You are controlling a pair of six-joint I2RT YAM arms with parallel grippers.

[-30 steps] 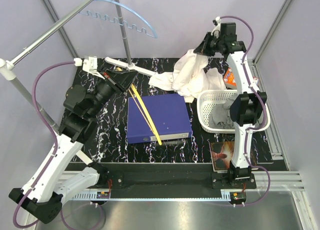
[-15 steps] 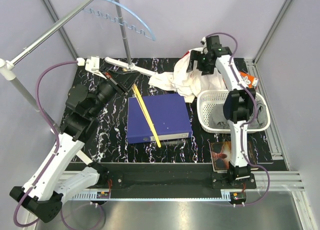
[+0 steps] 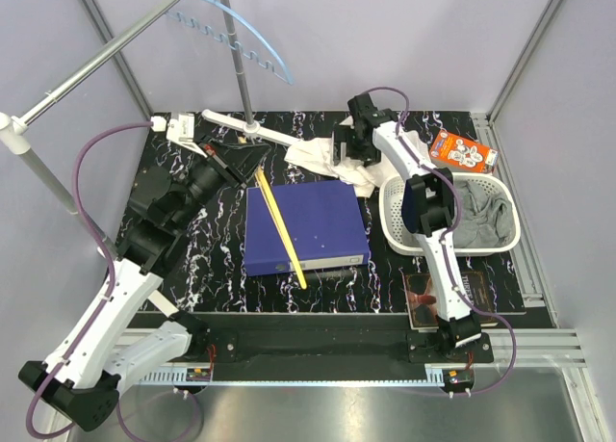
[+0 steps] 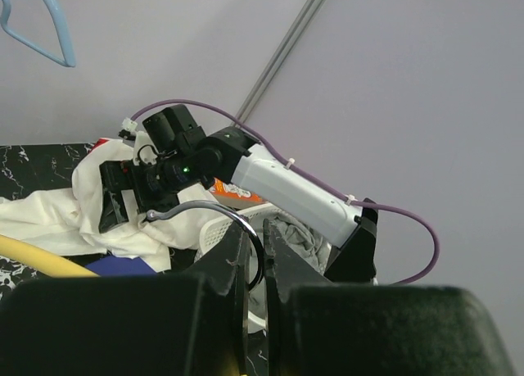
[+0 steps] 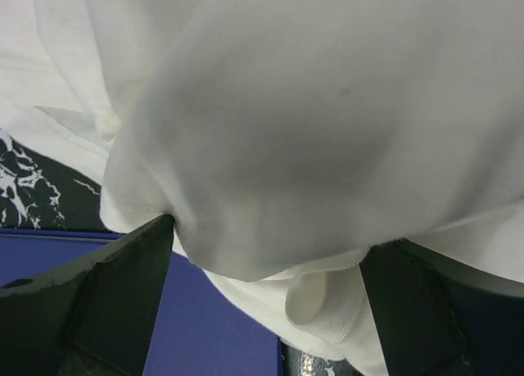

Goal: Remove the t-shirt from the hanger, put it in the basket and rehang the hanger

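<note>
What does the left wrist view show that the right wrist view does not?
Only left wrist: the left pincer shut on the hanger hook, and the right arm from outside. Only right wrist: the open right pincer seen from within its gap. Both: the white t-shirt and the blue binder.

You've got plain pale lilac walls (image 3: 385, 38) all round, with grey frame posts (image 3: 531, 47) in the corners. Black marbled tabletop (image 3: 212, 278), white veins. Silver clothes rail (image 3: 96, 62) upper left, upright pole (image 3: 238, 57). Brushed steel surface (image 3: 318, 413) at the near edge. Soft, even light.
</note>
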